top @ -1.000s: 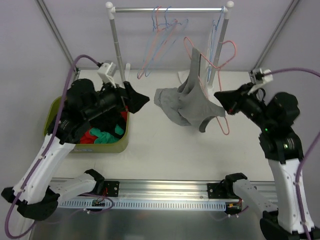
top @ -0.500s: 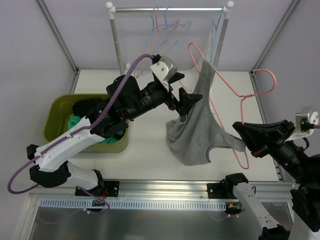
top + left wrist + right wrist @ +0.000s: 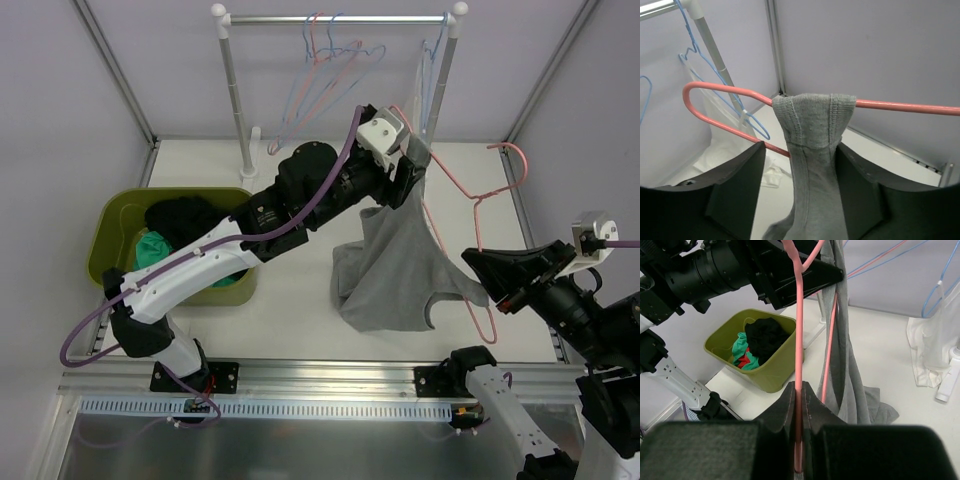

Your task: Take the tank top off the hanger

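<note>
Left end effector (image 3: 800,150) had advanced to the strap (image 3: 812,115) of the tank top (image 3: 395,270), jaws spread astride it. Right end effector (image 3: 799,387) pinched the pink hanger (image 3: 799,315); the grey garment hung bunched.

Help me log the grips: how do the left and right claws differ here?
The left claw stands open, its jaws either side of the grey tank top strap; the right claw is shut on the pink hanger. The left claw is at the hanger's far end, the right claw at its near end. Both meet the same hanger.
</note>
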Action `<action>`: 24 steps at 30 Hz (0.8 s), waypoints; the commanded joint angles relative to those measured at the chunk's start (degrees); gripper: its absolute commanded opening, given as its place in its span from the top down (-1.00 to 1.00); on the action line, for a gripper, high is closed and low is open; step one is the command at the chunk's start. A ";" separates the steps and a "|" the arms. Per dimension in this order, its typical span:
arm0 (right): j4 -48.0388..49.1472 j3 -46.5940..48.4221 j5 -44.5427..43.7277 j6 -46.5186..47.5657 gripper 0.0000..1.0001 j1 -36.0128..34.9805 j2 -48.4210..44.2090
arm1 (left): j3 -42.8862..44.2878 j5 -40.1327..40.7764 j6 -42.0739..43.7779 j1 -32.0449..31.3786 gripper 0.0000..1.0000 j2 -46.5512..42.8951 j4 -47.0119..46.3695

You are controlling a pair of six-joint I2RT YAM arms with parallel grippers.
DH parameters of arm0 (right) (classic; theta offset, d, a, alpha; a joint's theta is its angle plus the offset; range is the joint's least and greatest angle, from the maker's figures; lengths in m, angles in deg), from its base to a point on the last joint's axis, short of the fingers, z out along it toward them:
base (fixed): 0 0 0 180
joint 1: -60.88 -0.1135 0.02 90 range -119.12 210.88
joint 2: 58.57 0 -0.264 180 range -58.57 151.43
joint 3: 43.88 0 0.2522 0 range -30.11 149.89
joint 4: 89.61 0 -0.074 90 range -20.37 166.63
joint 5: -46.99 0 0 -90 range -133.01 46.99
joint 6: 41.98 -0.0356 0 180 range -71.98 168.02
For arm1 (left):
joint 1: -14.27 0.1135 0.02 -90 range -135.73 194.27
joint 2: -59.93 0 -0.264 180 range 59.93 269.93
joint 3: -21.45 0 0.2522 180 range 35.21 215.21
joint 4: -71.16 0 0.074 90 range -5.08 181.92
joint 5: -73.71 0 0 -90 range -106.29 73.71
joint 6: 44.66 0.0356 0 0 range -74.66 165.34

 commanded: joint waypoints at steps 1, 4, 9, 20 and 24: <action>3.06 -0.18 -1.40 0.80 0.99 0.23 0.16 | 1.61 2.42 0.70 0.64 -0.11 -0.81 -2.87; 3.06 -0.53 -1.58 2.46 0.99 0.23 0.25 | 1.17 2.51 0.61 0.73 0.07 -1.51 -2.87; 3.32 -1.32 -1.14 2.38 0.99 0.23 0.78 | 0.02 1.37 1.05 0.73 -0.05 -2.57 -3.22; 4.11 -1.85 -1.84 2.90 0.99 0.23 1.39 | -1.29 0.93 0.52 0.81 0.30 -3.35 -3.40; 4.11 -2.02 -1.76 2.99 0.99 0.23 1.66 | -2.44 0.66 0.43 0.81 0.26 -4.50 -3.48</action>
